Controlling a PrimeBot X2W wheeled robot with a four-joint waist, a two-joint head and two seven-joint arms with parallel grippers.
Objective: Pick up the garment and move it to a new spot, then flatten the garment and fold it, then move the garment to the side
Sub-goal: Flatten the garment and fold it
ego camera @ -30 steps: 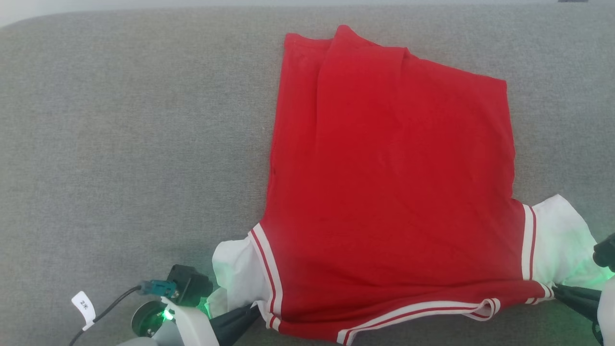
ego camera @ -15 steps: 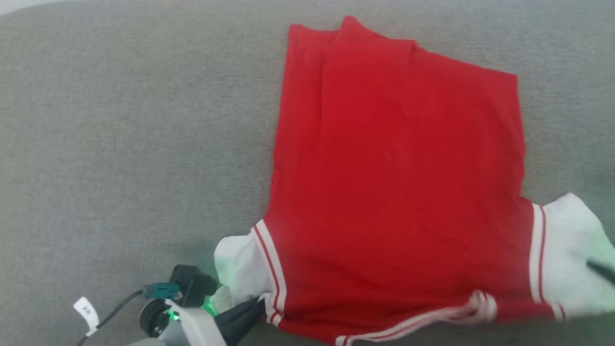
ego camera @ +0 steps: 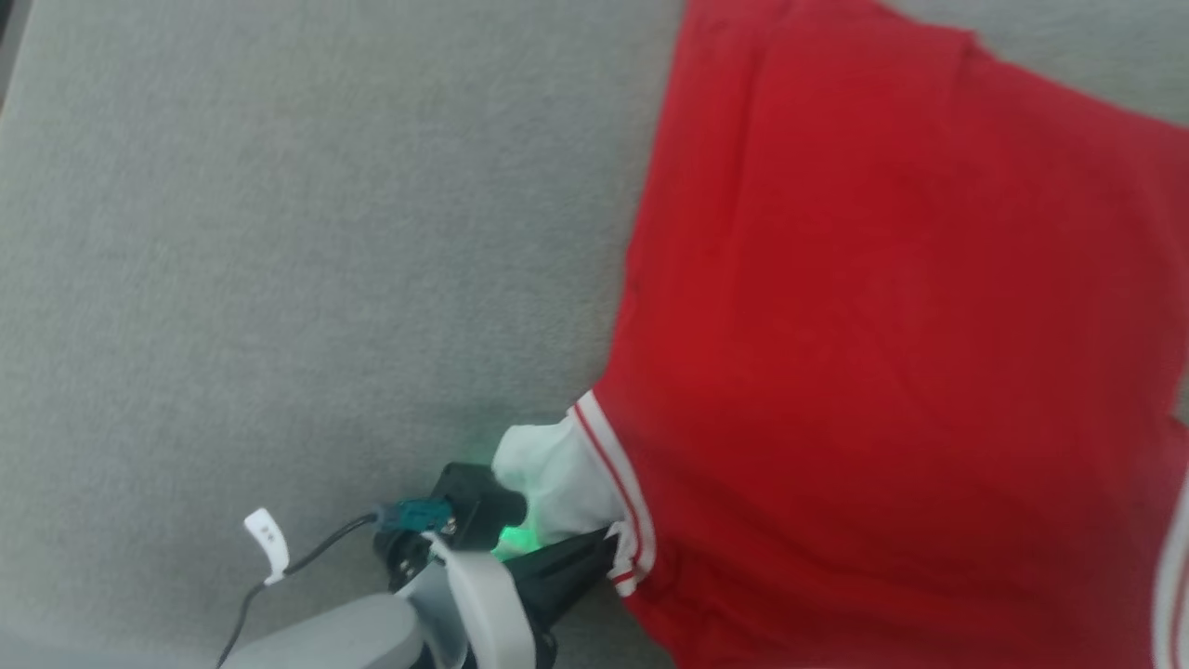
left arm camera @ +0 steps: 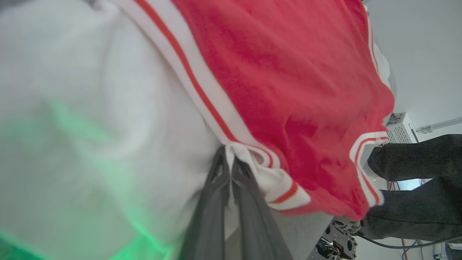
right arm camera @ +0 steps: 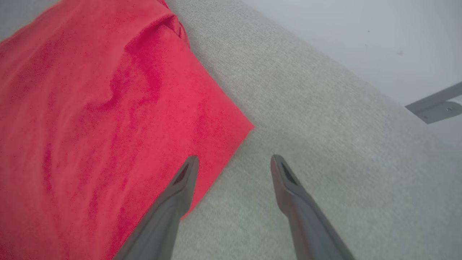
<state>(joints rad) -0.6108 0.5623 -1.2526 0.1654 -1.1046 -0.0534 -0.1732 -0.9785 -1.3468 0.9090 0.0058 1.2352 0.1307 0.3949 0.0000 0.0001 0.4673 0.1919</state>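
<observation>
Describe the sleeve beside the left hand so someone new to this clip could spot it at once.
On the grey fabric surface lies a red jersey. At its near left corner a short white sleeve bunches out beyond a red-and-white striped band, where the left hand is shut on the fabric. Unlike the red body beside it, it is plain white, tinged by green light.

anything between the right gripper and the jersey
Nothing visible does. The right gripper is open, one finger in front of the red edge of the jersey, the other in front of the bare grey surface beside it.
</observation>
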